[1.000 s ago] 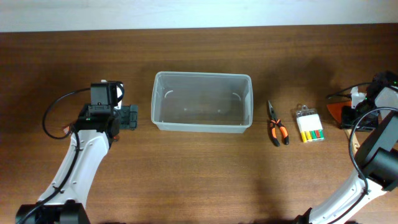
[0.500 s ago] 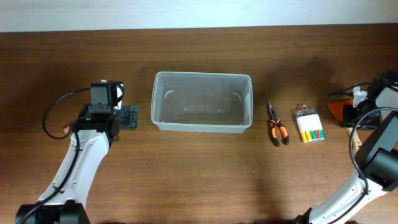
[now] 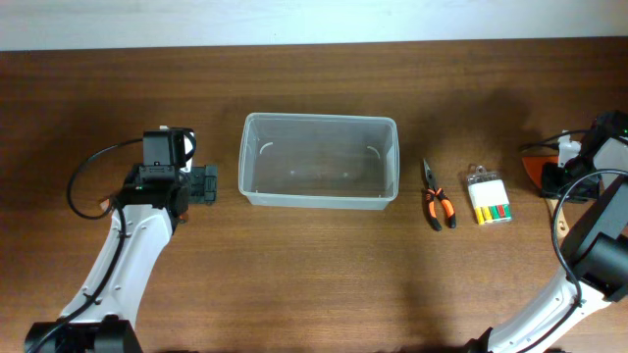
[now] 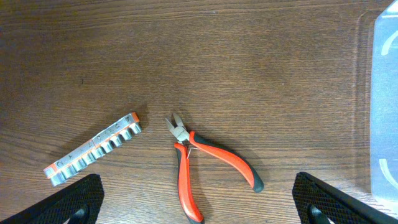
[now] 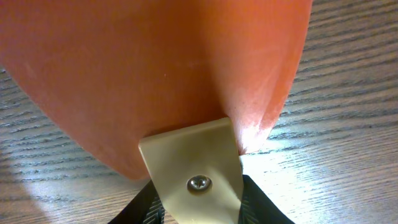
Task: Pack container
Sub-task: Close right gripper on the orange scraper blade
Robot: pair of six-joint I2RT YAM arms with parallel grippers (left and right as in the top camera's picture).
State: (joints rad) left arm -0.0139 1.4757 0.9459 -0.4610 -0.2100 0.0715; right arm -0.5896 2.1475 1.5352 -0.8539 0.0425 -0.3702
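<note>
The container point(image 3: 319, 199) is a clear plastic bin in the middle of the table, with nothing inside; its edge shows in the left wrist view point(image 4: 385, 93). My left gripper point(image 3: 203, 184) is open just left of the container. In its wrist view it point(image 4: 199, 208) hovers over red-handled pliers point(image 4: 199, 162) and a metal socket rail point(image 4: 93, 149). My right gripper point(image 3: 557, 178) is at the far right edge, closing on an orange flat tool point(image 3: 535, 176). In the right wrist view the fingers point(image 5: 199, 205) are closing around its beige tab under the orange blade point(image 5: 155, 74).
A second pair of orange-handled pliers point(image 3: 438, 203) lies right of the container. A clear case with yellow, green and red pieces point(image 3: 488, 196) lies beside them. Cables loop beside both arms.
My right gripper and the orange tool have shifted slightly to the right. The left arm has not moved.
</note>
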